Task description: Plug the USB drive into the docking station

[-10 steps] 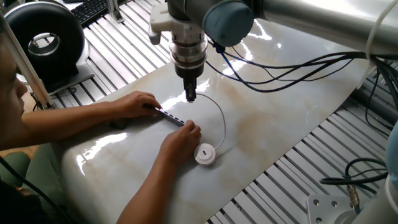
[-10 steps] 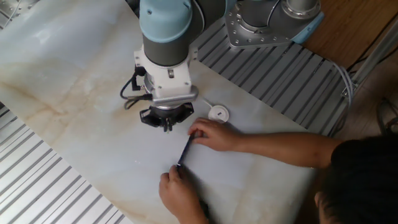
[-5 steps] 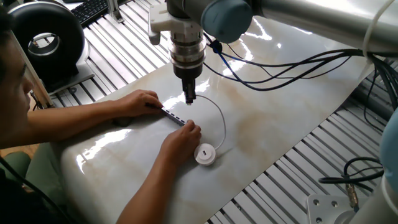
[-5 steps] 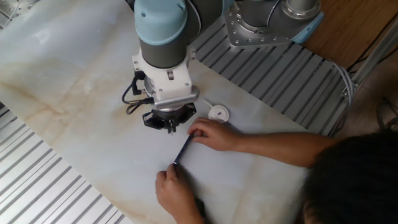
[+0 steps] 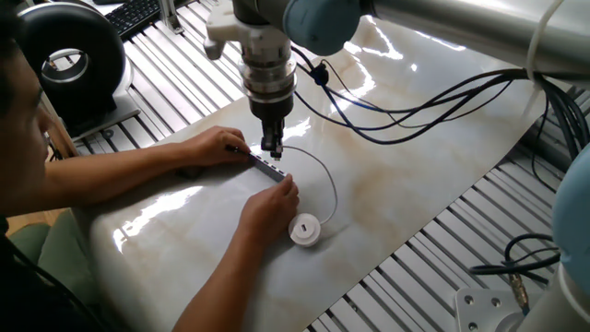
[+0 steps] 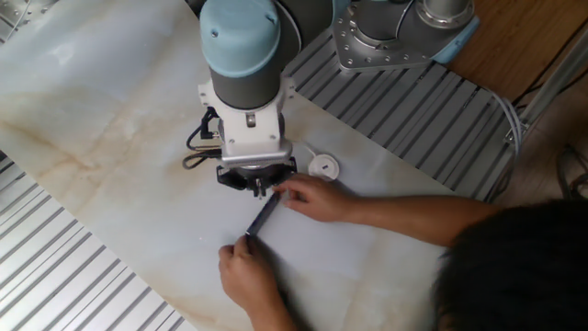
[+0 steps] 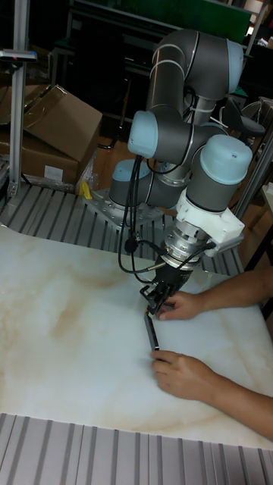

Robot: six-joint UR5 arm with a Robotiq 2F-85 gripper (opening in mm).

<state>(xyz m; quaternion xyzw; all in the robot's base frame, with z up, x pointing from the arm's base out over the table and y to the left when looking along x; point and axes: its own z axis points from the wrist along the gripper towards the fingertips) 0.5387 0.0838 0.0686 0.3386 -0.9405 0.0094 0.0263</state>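
The docking station (image 5: 266,167) is held up above the desk (image 5: 406,184), pinned at both ends by a person's two hands, directly under the gripper (image 5: 271,146). Gripper tips sit narrow, pinching the small plug of the USB drive (image 5: 304,230), whose white puck rests nearby beside one hand (image 5: 267,205).

Hemmed in: gripper (image 5: 271,148) poised just above docking station (image 5: 265,167), a person's hands (image 5: 218,146) (image 5: 268,205) blocking both ends; open tabletop (image 5: 415,175) beyond.
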